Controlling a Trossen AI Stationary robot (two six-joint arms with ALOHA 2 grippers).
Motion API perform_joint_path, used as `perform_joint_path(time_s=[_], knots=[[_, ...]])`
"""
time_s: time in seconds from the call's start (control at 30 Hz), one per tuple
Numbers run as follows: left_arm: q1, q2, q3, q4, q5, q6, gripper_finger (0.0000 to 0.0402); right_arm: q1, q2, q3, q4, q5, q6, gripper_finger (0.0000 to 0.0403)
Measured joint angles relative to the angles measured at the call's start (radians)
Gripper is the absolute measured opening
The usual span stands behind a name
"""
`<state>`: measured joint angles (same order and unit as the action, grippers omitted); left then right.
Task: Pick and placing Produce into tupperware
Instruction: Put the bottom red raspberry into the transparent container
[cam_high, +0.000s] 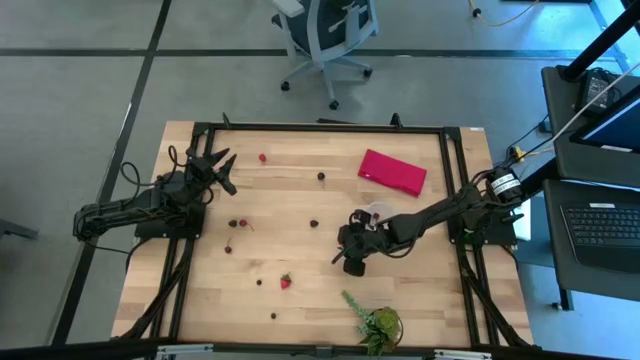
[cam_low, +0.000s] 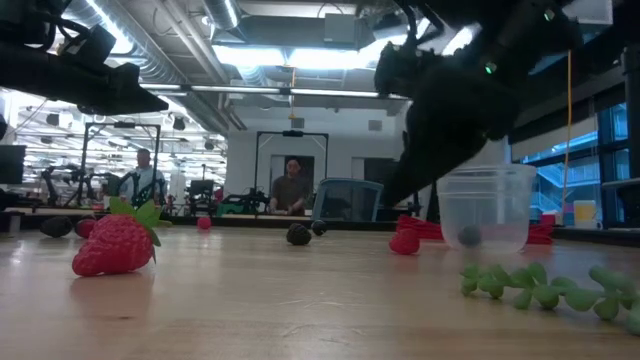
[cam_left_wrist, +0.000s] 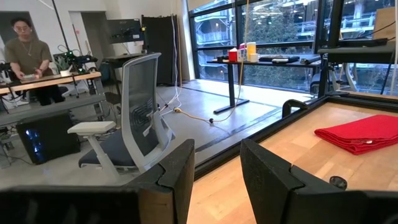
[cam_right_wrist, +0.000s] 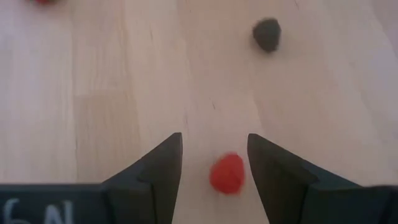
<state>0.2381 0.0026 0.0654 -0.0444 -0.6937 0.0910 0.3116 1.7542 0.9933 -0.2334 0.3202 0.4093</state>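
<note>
The tupperware (cam_low: 487, 208), a small clear round cup, stands upright on the wooden table (cam_high: 300, 200) with one dark berry (cam_low: 470, 237) in it. My right gripper (cam_right_wrist: 214, 146) hovers open just left of the cup (cam_high: 379, 212), slanting down. A small red berry (cam_right_wrist: 227, 173) lies on the wood below the gap between the fingers, untouched. More produce is scattered about: a strawberry (cam_high: 285, 282), a dark berry (cam_right_wrist: 267, 34) and a red one (cam_high: 262, 157). My left gripper (cam_left_wrist: 217, 165) waits open at the table's far left, level and holding nothing.
A flat red piece (cam_high: 392, 172) lies at the far right behind the cup. A green leafy plant (cam_high: 375, 322) lies by the near edge. Dark berries (cam_high: 238, 223) dot the middle. An office chair (cam_left_wrist: 134, 118) and people at desks are beyond the table.
</note>
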Motion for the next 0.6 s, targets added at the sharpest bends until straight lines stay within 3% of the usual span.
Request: perform_joint_path(time_s=[0.1,0.23,0.47,0.6], knots=[[0.000,0.000,0.000,0.000,0.000,0.000,0.0124,-0.012,0.000,0.107,-0.207,-0.004,0.029,0.0184],[0.000,0.000,0.000,0.000,0.000,0.000,0.0124,-0.019,0.006,0.226,-0.433,-0.007,-0.089,0.0184],[0.000,0.000,0.000,0.000,0.000,0.000,0.0124,-0.034,0.018,0.246,-0.448,-0.167,-0.421,0.0184],[0.000,0.000,0.000,0.000,0.000,0.000,0.0124,-0.040,0.044,0.244,-0.437,-0.173,-0.585,0.0184]])
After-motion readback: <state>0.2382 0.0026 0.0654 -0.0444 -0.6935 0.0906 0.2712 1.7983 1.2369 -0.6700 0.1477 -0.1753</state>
